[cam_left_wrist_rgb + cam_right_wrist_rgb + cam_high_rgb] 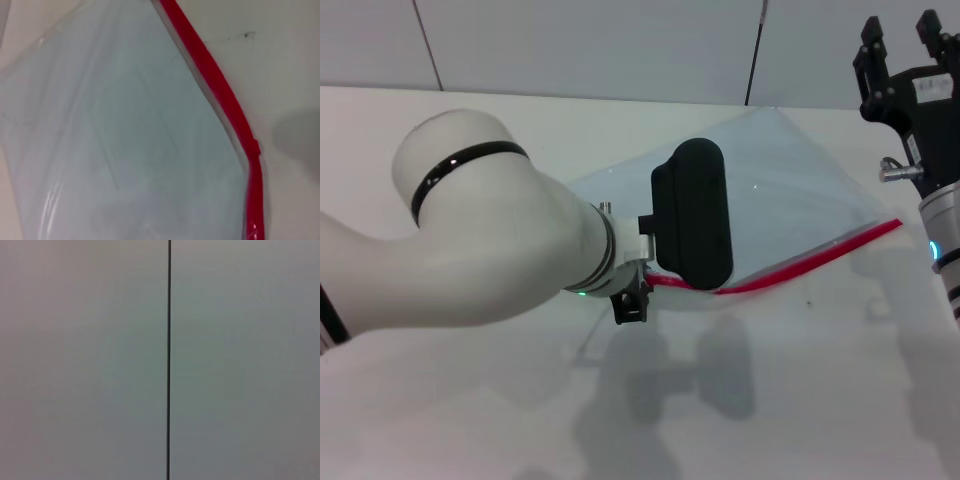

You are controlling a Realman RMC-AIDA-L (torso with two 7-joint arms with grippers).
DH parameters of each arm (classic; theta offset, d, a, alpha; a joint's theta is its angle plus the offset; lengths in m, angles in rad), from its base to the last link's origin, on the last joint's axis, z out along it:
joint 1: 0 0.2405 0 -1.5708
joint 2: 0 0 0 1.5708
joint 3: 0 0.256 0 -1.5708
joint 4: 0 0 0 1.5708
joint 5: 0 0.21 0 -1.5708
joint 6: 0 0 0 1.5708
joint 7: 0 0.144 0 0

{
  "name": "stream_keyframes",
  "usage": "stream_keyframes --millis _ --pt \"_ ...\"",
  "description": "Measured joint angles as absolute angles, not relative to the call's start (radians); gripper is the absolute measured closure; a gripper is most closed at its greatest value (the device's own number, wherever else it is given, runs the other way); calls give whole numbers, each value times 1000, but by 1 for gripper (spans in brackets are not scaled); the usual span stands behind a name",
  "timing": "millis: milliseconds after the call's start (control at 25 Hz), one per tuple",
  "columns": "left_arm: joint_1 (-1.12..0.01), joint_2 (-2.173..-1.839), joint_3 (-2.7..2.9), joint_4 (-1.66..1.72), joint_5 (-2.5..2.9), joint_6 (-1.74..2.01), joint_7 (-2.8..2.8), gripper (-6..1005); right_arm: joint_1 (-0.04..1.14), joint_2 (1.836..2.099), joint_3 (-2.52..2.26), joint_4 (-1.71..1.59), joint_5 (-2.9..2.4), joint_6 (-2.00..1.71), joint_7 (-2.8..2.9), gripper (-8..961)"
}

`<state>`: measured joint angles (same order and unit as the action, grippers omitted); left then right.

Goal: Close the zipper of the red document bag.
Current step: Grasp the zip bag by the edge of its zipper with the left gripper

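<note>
The red document bag (790,190) lies flat on the white table, translucent pale blue-grey, with the zipper (820,257) as a thin red strip along its near long edge. My left arm reaches across the table, and its black wrist housing covers the bag's left part. My left gripper (631,303) sits at the left end of the zipper, mostly hidden under the wrist. The left wrist view shows the bag (125,130) close up, with the zipper (215,80) and a small kink or step in the strip. My right gripper (900,35) is raised at the far right, open and empty.
The white table (800,400) extends in front of the bag, with the arm's shadows on it. A pale wall with a dark vertical seam (169,360) stands behind, and it fills the right wrist view.
</note>
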<state>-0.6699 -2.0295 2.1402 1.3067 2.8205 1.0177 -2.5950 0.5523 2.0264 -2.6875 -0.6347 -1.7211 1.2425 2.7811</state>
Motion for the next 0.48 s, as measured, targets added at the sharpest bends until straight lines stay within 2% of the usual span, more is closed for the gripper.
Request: stream_keyframes --millis 80,320,480 --pt "-667 -2030 2149 1307 2847 1017 -2612 869 552 2026 -2687 -635 -1721 1242 2781 413" --pt "-660 -2023 2146 1327 2872 986 -2683 902 544 2025 -2680 -664 -1690 1242 2781 413" --pt "-627 -2013 2132 1372 2872 966 -2680 924 542 2013 -2666 -718 -1648 1170 2783 413"
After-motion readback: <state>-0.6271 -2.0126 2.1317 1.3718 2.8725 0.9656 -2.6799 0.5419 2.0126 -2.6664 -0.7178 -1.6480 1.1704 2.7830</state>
